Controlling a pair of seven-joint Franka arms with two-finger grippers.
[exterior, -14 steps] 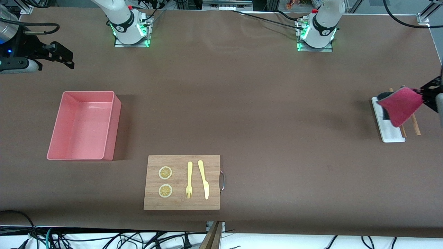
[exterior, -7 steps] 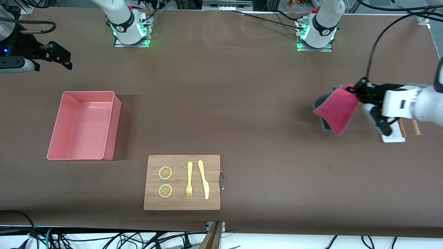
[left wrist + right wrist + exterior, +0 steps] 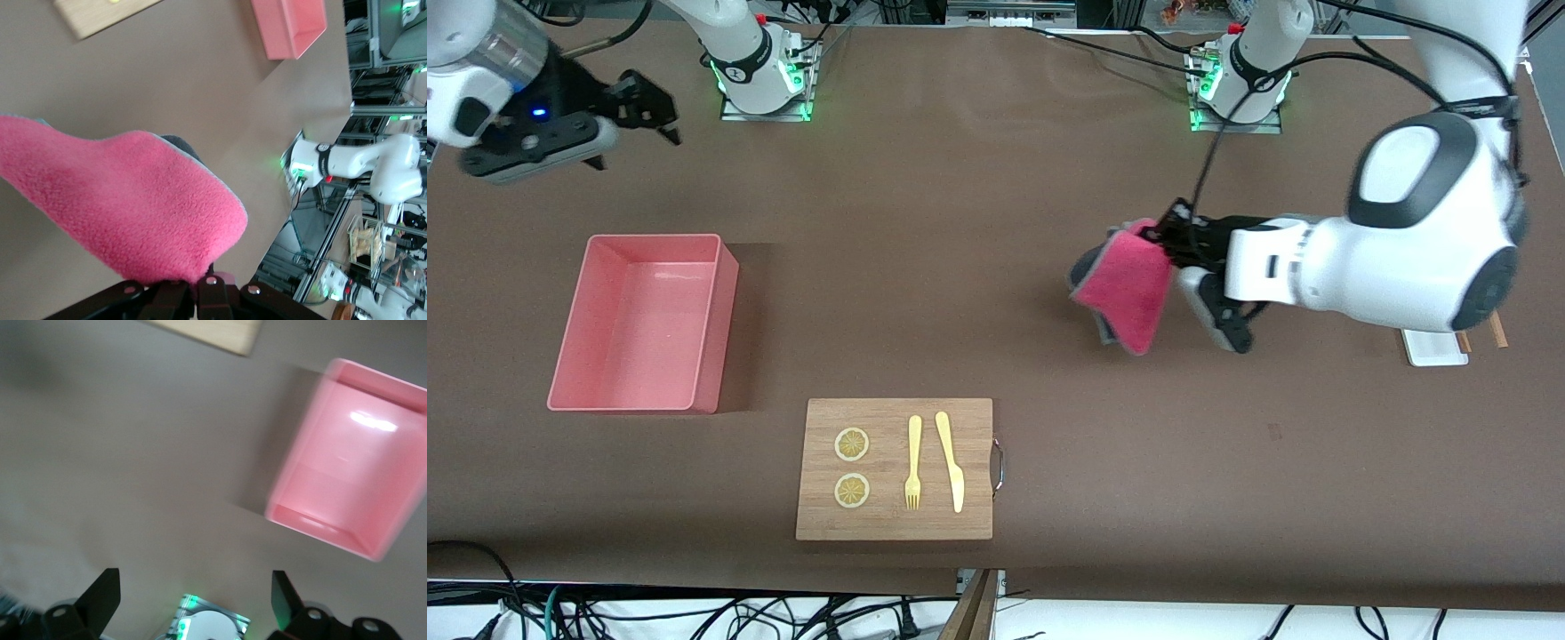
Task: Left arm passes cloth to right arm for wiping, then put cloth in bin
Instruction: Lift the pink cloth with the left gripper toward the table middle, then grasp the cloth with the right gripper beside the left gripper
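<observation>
Since the last look, my left pincer [image 3: 1163,233] has carried the cloth [image 3: 1125,289] toward the tabletop's middle, clamped on its corner. Right pincer [image 3: 656,108] hangs wide above the bin [image 3: 640,324].

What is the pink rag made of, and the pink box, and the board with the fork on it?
The cloth looks like soft fleece: its pink face is fuzzy and it droops. The bin seems to be plastic: smooth walls with a shiny glare. The cutting board looks like pale wood or bamboo, matte with a faint grain.
</observation>
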